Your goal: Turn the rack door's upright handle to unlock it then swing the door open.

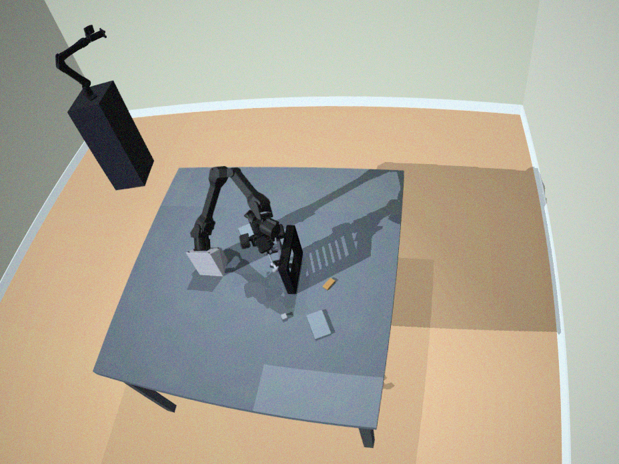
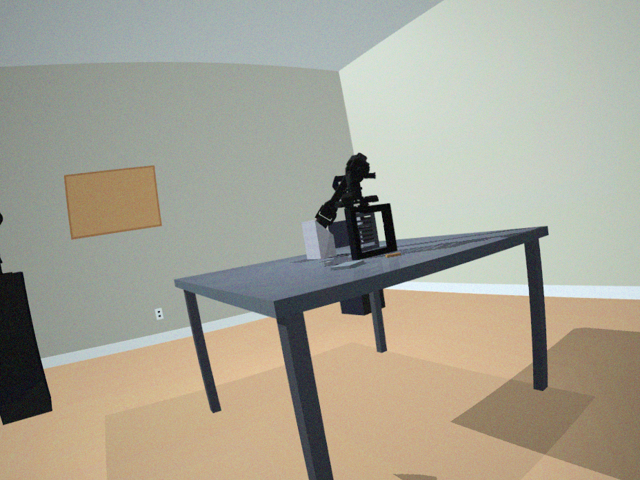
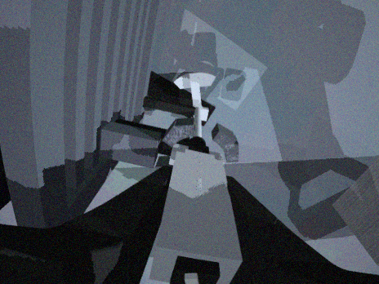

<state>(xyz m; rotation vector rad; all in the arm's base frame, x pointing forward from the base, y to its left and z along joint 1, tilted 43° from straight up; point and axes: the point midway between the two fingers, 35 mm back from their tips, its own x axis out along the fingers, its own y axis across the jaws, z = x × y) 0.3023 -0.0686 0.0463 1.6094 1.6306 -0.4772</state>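
The black rack frame (image 1: 287, 281) (image 2: 355, 238) stands upright on the table (image 1: 189, 344) (image 2: 247, 283). Its slatted door (image 2: 376, 234) stands partly open on the arm's side, with a gap at the right of the opening in the exterior view; the exact angle cannot be told. My gripper (image 1: 271, 249) (image 3: 196, 179) is shut on the pale upright handle (image 3: 202, 204). The handle's grip fills the space between the dark fingers in the wrist view, its halves squeezed together. A thin pale rod runs beyond the fingertips. The frame hides the fingers in the exterior view.
An orange block (image 1: 329, 283) (image 2: 392, 254) lies near the frame. A pale flat block (image 1: 319, 324) (image 2: 348, 264) and a small white cube (image 1: 284, 316) lie farther off. The arm stands on a pale block (image 1: 207, 263) (image 2: 312, 240). Another arm stands on a dark pedestal (image 1: 107, 139).
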